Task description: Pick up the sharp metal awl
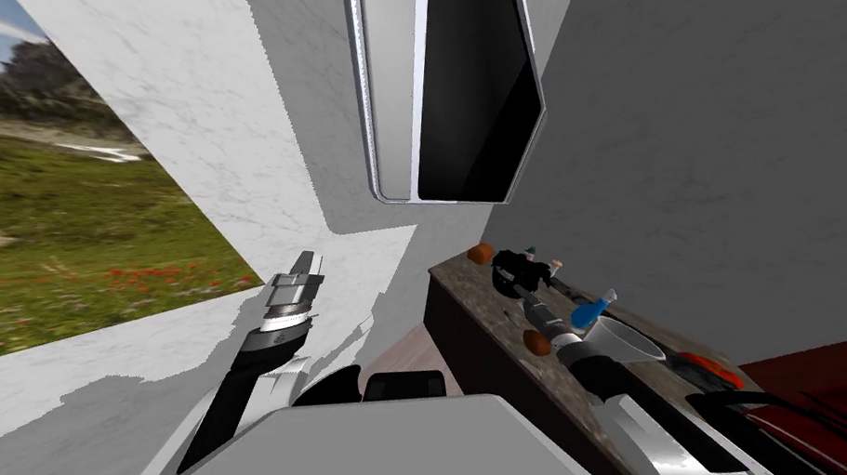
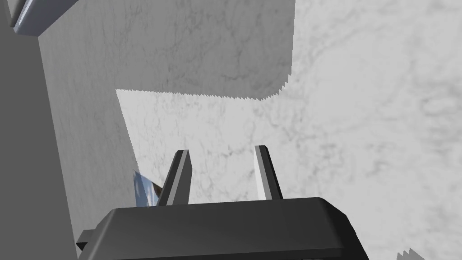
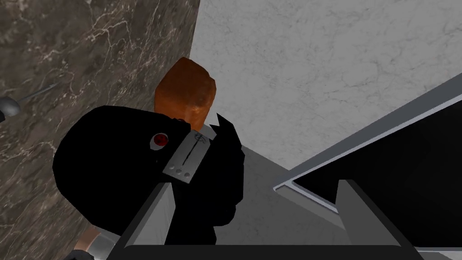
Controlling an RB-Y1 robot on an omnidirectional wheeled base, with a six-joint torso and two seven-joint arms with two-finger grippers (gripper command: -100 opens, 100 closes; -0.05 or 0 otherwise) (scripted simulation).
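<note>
While left tool (image 2: pixel 222 151), right tool (image 3: pixel 252 183) gape, two orange lumps (image 1: pixel 480 252) (image 1: pixel 536 343), one black figure (image 3: pixel 113 167), one awl (image 3: pixel 9 106) sit on counter (image 3: pixel 67 45).

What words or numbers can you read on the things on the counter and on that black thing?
No words or numbers can be read anywhere.
Grey plate on the black object: a tiny round mark, a slit and three dots, too small to read as letters.
Blue bottle and white funnel on the counter: no label shows.
</note>
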